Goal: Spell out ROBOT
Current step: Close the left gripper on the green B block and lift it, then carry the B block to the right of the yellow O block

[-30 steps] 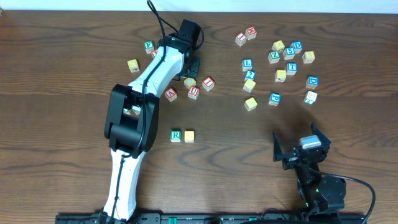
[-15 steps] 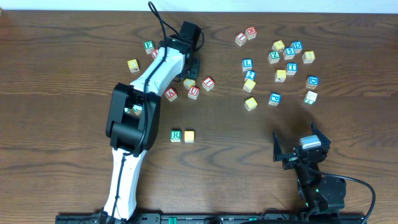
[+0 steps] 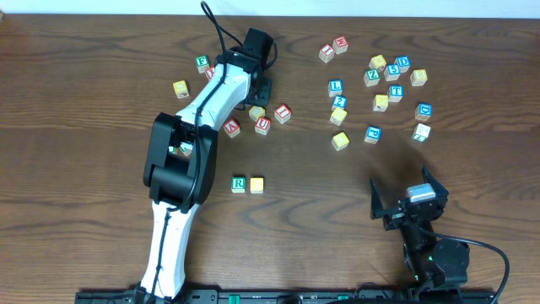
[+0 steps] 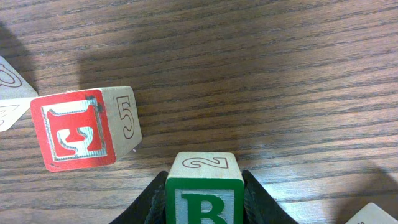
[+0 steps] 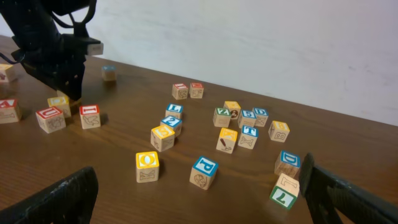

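Left tool clenched on green B cube near bench far edge, red cube near it, R cube and yellow cube side by side mid-bench, T cube in right cluster, right tool released, jaws wide.

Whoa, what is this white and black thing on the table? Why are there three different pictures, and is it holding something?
These are two robot arms, each ending in a claw with two fingers. One picture looks down from above the table. The other two come from little cameras on the arms' wrists. Lots of wooden letter blocks lie scattered on the wood. A green R block sits beside a yellow block, which looks like the start of a word. The left claw is squeezing a green B block, next to a red-faced block. The right claw is wide open and holds nothing.
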Robot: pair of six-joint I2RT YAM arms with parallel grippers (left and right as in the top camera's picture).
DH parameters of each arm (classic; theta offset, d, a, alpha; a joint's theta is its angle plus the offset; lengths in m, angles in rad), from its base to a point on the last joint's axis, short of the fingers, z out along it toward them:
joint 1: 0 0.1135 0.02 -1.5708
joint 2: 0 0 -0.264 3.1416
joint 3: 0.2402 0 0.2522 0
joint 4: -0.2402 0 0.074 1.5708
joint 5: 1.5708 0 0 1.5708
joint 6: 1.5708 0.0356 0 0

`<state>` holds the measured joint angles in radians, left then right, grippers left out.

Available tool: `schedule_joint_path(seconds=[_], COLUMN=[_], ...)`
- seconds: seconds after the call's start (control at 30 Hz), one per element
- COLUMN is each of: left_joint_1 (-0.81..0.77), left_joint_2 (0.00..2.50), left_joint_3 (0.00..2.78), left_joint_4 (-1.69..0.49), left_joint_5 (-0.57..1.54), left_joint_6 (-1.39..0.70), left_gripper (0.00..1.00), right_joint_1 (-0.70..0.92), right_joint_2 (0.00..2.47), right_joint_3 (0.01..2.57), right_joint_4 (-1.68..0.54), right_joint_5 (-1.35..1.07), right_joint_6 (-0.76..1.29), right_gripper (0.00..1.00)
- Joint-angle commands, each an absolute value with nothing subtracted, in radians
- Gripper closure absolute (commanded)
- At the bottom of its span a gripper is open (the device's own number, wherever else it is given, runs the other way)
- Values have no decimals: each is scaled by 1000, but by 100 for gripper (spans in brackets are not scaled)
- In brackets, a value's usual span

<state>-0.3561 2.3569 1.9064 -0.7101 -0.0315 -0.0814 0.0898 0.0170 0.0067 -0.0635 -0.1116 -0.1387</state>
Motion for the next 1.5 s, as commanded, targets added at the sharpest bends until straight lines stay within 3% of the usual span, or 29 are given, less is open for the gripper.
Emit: schedule_joint_path(seconds=[0.0,0.23,0.37,0.53,0.63,0.87,1.03,1.47], left_joint_1=[-358,-358,-360,-402,-484,-756,-918,-966], left_joint_2=[2300,2026,1830,1736,1736,1736,1736,1808], left_joint_3=[1914,1914,1914,1913,1834,1454,1329,1243], left_joint_4=[-735,-809,-971,-1216,-1260,-1042,-863,-701], left_joint_5=[-33,-33,-33,-33,-46,-83,-168,-256], left_joint_6=[-87,-93,-228,-307,-310,-482,-636,-699], left_gripper=[79,79,79,92,92,93,92,93], right_joint_1=[93,93,93,93,93,93,93,93], right_joint_2=[11,11,11,11,11,11,11,11], right_joint_3=[6,6,6,6,6,6,6,6], right_joint_4=[-68,-68,-68,-68,-68,-68,-68,-68], right_joint_5=[-108,-108,-108,-108,-108,-108,-108,-108], right_joint_6=[-128,-128,-128,-128,-128,-128,-128,-128], right_gripper=[1,1,1,1,1,1,1,1])
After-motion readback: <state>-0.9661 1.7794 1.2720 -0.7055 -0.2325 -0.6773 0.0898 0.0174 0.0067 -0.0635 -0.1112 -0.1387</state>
